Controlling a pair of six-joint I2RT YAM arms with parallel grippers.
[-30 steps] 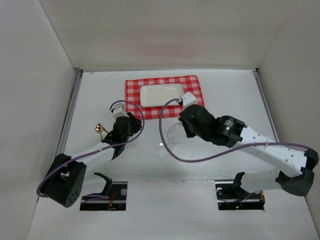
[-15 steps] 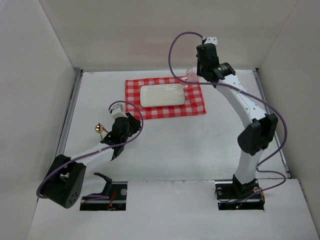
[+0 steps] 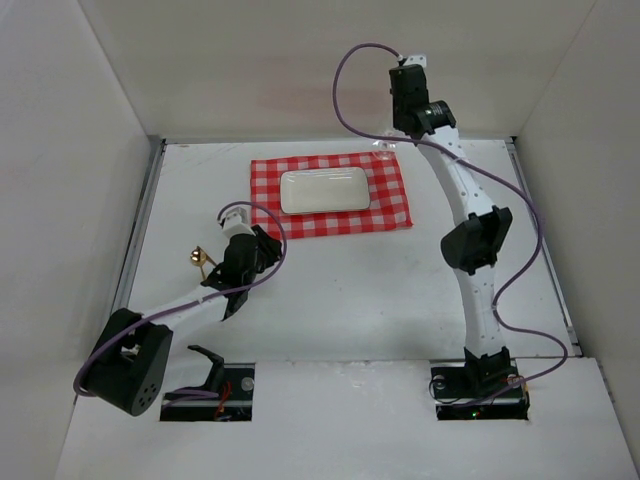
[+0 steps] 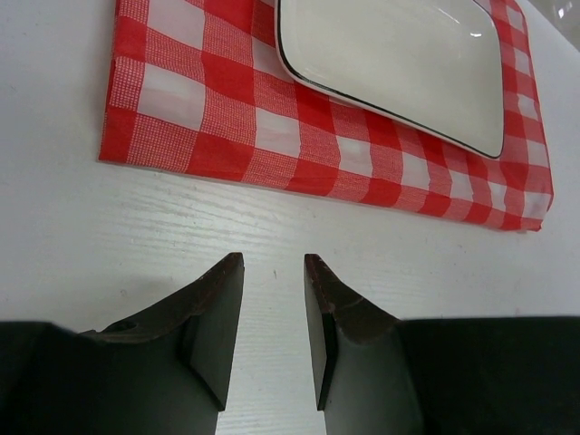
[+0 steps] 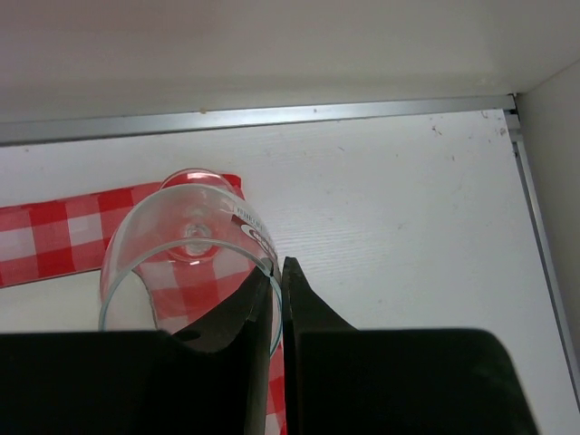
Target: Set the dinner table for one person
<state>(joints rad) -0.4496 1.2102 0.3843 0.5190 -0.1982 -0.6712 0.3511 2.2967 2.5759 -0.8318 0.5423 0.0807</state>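
Bare table [image 3: 400,290] open across the near middle, up to the cloth [image 3: 390,210]. Blocked mid-back by plate [image 3: 324,190] on that cloth, at its far right corner by glass [image 3: 383,150] pinched in right gripper [image 5: 276,267], and along the right side by outstretched right arm [image 3: 470,240]. Small gold object [image 3: 198,258] near left gripper [image 4: 274,308], on its left.

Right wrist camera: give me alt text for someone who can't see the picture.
The right gripper pinches the rim of a clear glass, seen from above over the corner of a red-and-white checked cloth. Beyond them lies the white table, with a metal rail along its far edge.
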